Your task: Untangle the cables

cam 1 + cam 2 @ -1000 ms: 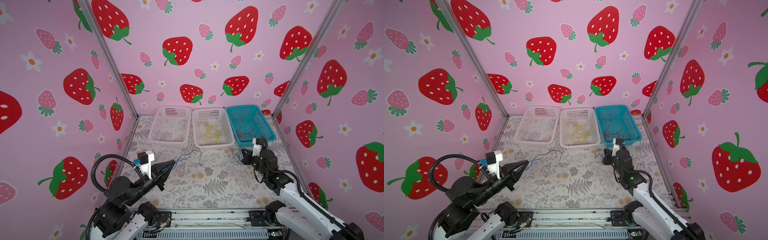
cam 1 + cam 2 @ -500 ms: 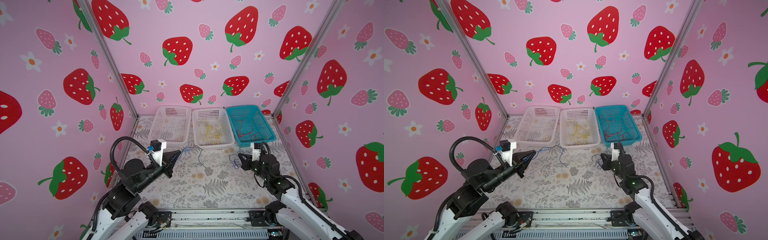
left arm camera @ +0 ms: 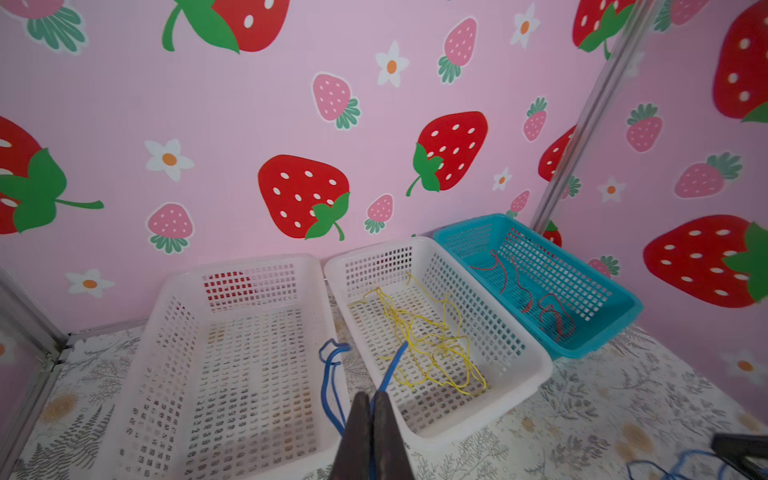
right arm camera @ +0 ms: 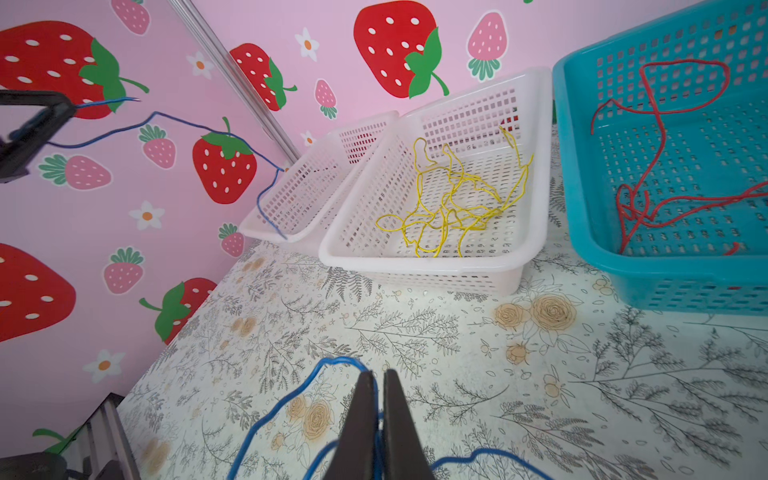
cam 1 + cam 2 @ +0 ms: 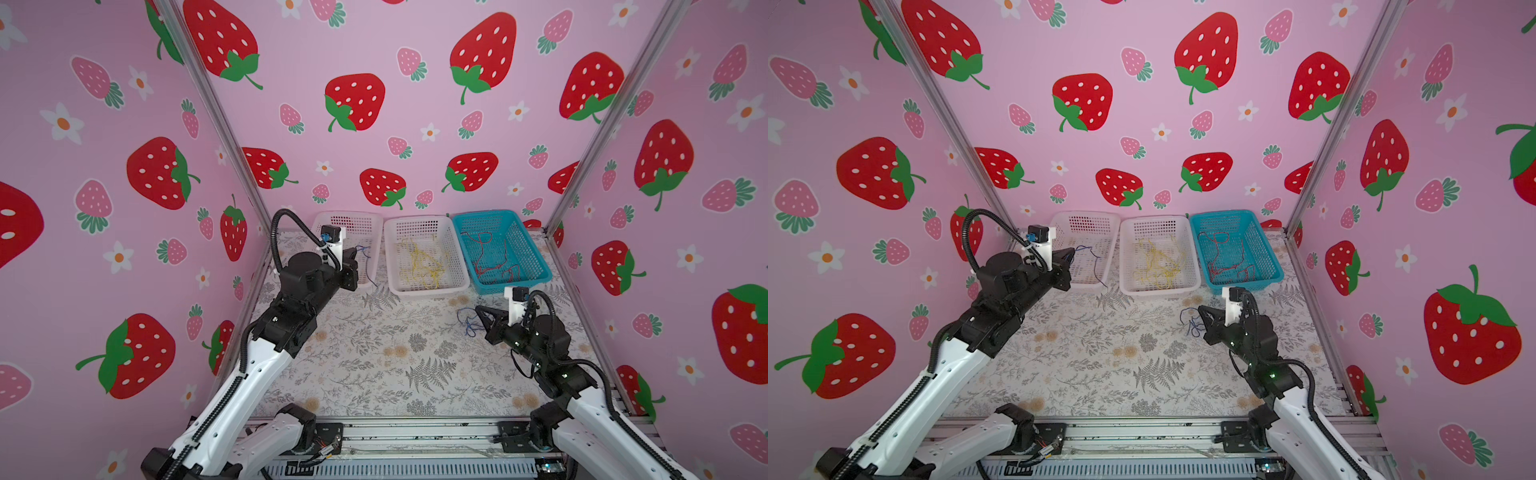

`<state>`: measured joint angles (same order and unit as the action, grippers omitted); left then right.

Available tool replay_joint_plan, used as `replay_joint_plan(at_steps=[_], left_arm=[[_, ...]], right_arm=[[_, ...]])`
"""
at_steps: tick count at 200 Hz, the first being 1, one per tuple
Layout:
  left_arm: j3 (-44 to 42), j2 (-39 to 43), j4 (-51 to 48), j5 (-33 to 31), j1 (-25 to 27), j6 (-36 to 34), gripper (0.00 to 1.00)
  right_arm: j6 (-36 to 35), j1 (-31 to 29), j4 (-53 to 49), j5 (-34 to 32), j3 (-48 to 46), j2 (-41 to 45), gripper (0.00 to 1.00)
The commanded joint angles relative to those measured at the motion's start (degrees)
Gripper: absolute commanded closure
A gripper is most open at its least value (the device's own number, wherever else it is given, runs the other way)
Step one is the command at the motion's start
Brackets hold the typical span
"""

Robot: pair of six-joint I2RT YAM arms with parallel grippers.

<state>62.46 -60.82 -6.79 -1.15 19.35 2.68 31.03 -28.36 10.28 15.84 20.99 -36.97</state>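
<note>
Top views: the tabletop [image 5: 374, 361], covered in a fern-and-flower print, was enclosed by pink walls [image 5: 395, 50] printed with strawberries. Three baskets were lined up along the back wall: a left white basket [image 5: 375, 217], a middle white basket [image 5: 420, 220] holding yellow cables [image 5: 419, 266], and a teal basket [image 5: 487, 214] holding red cables [image 5: 500, 274]. The left gripper [image 5: 1072, 252] was noted over the left white basket, and the right gripper [image 5: 478, 308] well above the tabletop.

Left wrist: the jaws were seen clenched on a blue cable [image 3: 392, 365].

Right wrist: the jaws were seen pinched on a second blue cable [image 4: 336, 360], looped above the tabletop in front of the baskets.
</note>
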Motion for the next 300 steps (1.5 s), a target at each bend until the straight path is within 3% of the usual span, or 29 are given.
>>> replay_joint_plan(at_steps=[1, 47, 116, 193, 300], left_arm=[[3.9, -4.65, 5.37, -1.41, -4.32, -1.68, 1.0], [10.43, -19.5, 6.88, -2.9, -9.87, -2.07, 1.0], [14.55, -32.49, 8.67, -6.12, -10.78, -3.16, 1.0], [12.25, -34.39, 10.18, -4.92, -10.78, -2.64, 0.62], [13.75, -34.26, 6.56, -2.77, -10.87, 0.56, 0.45]], right_arm=[[-0.92, 0.15, 2.67, 2.83, -0.78, 1.32, 1.0], [-0.42, 0.06, 4.15, 5.8, -1.42, 2.25, 1.0], [-0.35, -0.12, 4.59, 7.53, -1.97, 3.41, 1.0], [-0.52, -0.29, 5.45, 7.98, -2.62, 2.56, 1.0], [-0.35, -0.43, 4.73, 7.44, -2.12, 1.87, 1.0]])
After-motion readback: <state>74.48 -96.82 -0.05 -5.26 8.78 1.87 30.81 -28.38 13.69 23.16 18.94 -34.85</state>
